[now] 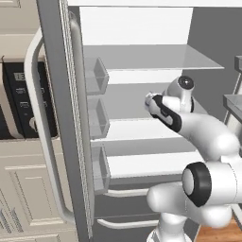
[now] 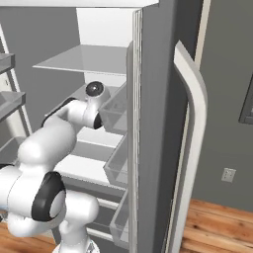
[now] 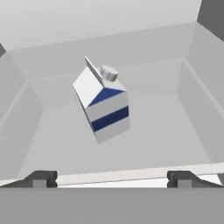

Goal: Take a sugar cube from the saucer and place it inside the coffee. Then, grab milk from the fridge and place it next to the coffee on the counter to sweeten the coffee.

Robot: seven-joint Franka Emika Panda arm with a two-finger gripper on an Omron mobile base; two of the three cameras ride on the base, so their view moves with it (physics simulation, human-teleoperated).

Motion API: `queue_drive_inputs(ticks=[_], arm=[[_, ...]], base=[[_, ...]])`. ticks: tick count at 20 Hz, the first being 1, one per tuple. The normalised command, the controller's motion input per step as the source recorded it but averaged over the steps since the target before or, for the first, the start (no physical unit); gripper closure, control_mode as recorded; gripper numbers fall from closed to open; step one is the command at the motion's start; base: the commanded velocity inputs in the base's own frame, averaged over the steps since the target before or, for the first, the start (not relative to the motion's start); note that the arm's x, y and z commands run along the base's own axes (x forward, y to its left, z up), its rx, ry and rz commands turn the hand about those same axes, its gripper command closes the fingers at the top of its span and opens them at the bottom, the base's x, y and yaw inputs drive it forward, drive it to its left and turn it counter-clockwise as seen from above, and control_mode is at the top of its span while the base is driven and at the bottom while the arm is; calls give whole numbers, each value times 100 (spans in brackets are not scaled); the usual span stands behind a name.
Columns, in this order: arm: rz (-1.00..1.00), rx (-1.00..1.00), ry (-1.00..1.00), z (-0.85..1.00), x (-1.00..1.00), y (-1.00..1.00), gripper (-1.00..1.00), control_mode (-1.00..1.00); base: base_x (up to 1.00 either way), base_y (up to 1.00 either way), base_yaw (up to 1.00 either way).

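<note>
The fridge (image 1: 61, 118) stands with its doors open, and my arm reaches in over its white shelves (image 1: 151, 59). In the hand view the milk (image 3: 104, 105), a white carton with a blue band and a grey cap, stands on a pale shelf floor ahead of me, tilted in the picture. My gripper (image 3: 111, 178) is open, its dark fingertips (image 3: 41, 178) wide apart, short of the carton with nothing between them. The open right door (image 2: 153, 123) rises beside my arm. The saucer, sugar cube, coffee and counter are out of view.
Clear door bins (image 1: 97, 75) line the left door, and more bins (image 2: 118, 165) hang on the right door close to my arm. A black microwave (image 1: 23, 99) sits in cream cabinets (image 1: 28, 189) at left. Drawer handles (image 1: 127, 223) run below the shelves.
</note>
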Motion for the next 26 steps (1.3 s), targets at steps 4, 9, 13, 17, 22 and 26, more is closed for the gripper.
queue_drive_inputs(ticks=[4,9,13,17,22,26], arm=[[5,-1,0,-15,40,0,-100,-100],[4,-3,0,-7,41,0,-100,-100],[5,-3,0,-9,38,0,-100,-100],[6,-4,0,-11,27,0,-100,-100],[6,-4,0,-11,14,0,-100,-100],[6,-4,0,-8,11,0,-100,-100]], base=[[0,0,0],[0,0,0],[0,0,0],[0,0,0],[0,0,0],[0,0,0]])
